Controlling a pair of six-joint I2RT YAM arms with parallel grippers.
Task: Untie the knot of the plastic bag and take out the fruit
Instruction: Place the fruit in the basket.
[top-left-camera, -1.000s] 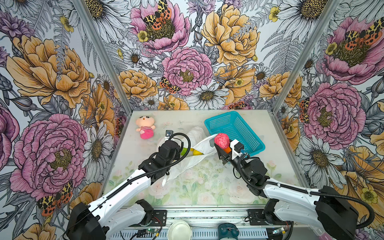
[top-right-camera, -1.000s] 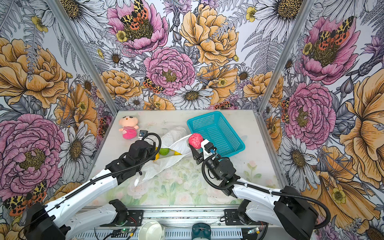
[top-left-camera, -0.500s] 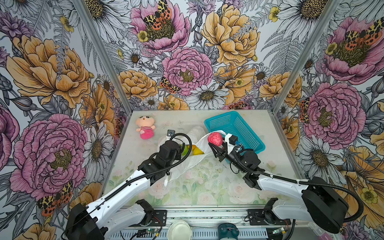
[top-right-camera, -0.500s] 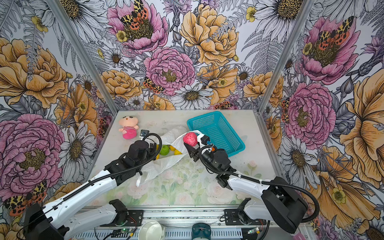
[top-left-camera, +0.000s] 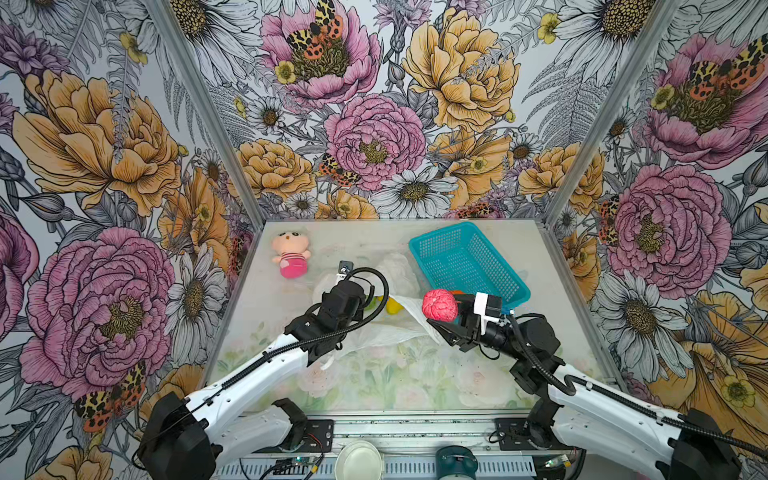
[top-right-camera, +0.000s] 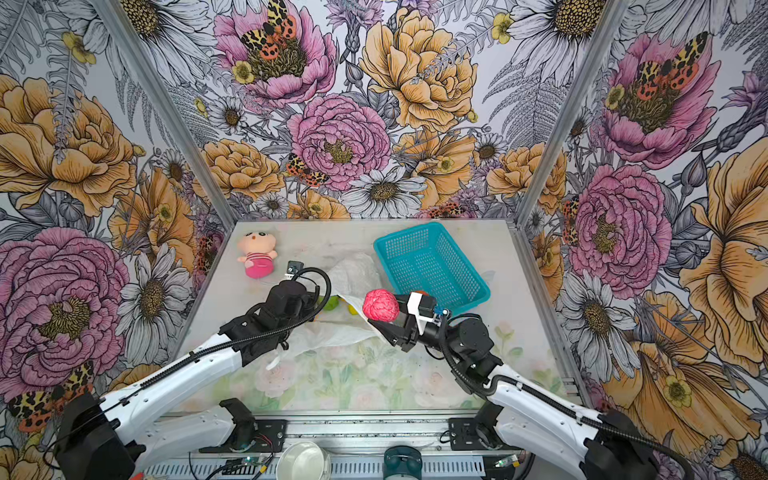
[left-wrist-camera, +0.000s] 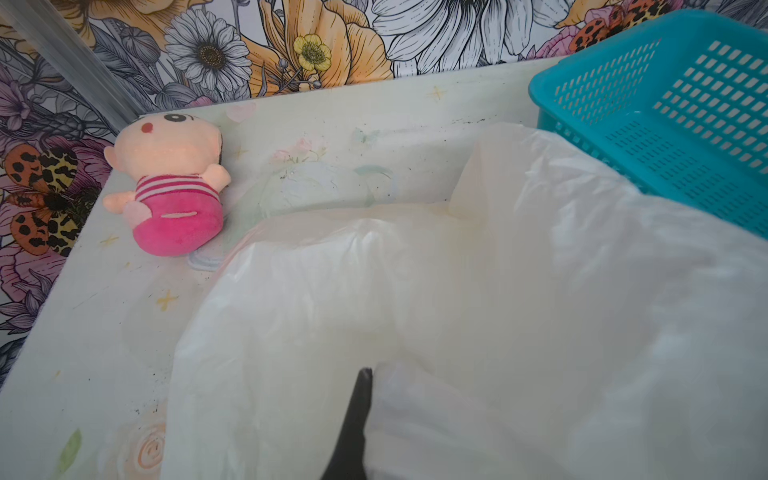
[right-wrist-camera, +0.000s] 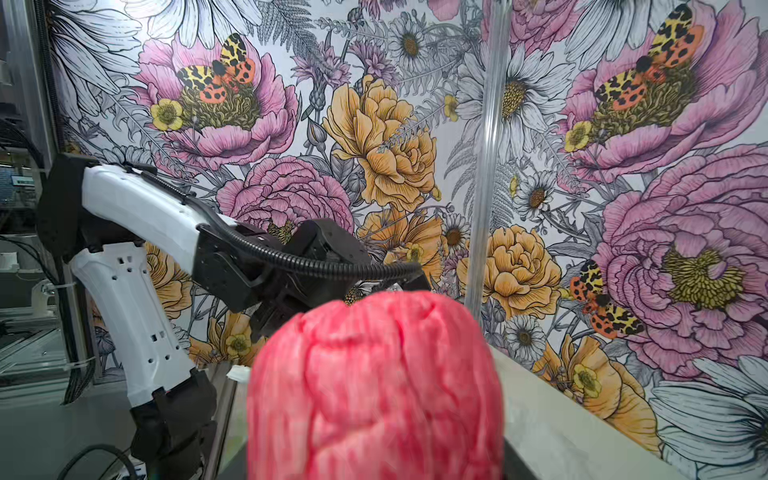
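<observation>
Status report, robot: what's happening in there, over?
Left claw shut on plastic bag. Right claw holding pink-red fruit aloft. Yellow fruit inside bag. Teal basket close beside.

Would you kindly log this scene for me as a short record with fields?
left gripper: jaws shut on the bag
right gripper: jaws shut on the red fruit, held in the air
bag mouth: green fruit and yellow fruit showing
basket: upright, beside the bag, far right
doll: lying far left, apart from the bag
</observation>
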